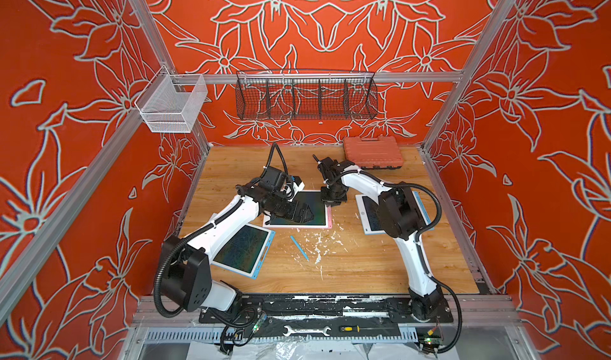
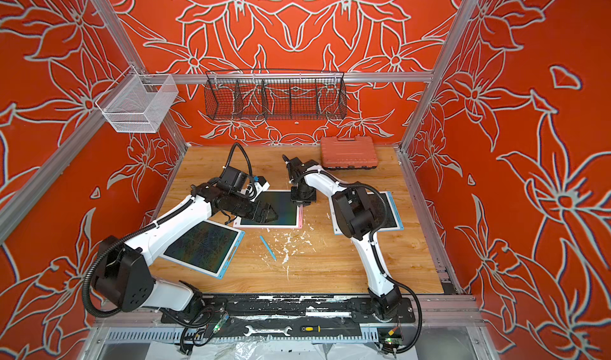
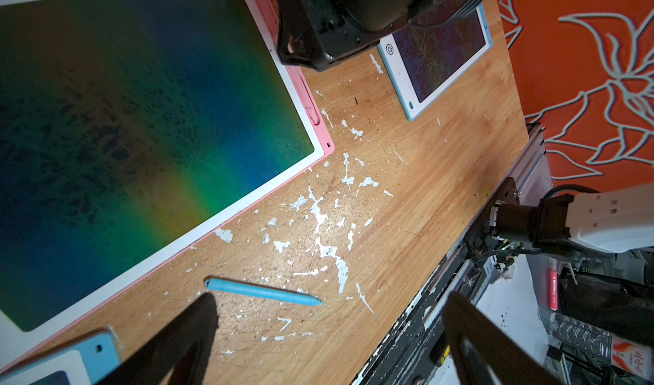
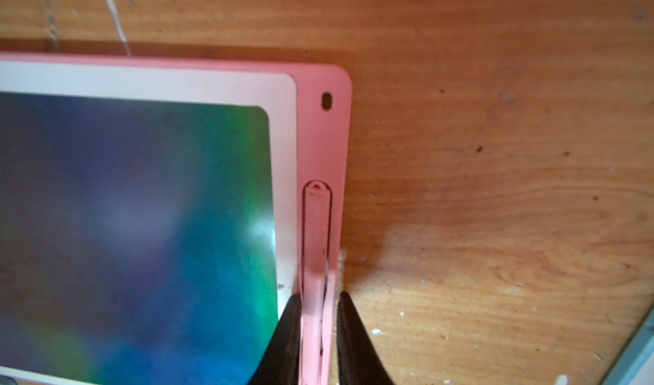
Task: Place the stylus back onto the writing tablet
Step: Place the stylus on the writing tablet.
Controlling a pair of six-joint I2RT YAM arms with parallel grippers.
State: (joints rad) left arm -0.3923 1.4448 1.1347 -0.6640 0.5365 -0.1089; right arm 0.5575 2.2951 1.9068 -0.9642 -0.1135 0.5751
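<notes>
R gripper (image 4: 316, 330) fingers straddle pink stylus (image 4: 316, 245), seemingly seated in tablet (image 4: 320, 135).

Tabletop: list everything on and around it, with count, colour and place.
pink tablet: one, pink-edged, mid table
blue tablets: two, blue-edged, near left and right
pink stylus: one, pink, in the pink tablet's side slot
blue stylus: one, blue, loose on the table
tool case: one, orange, far right
wire basket: one, black, back rail
mesh basket: one, white, left rail
wrench: one, silver, front strip
screwdriver: one, yellow-black, front strip
left pincer: open, over the pink tablet
right pincer: narrowly apart astride the pink stylus; grip unclear
</notes>
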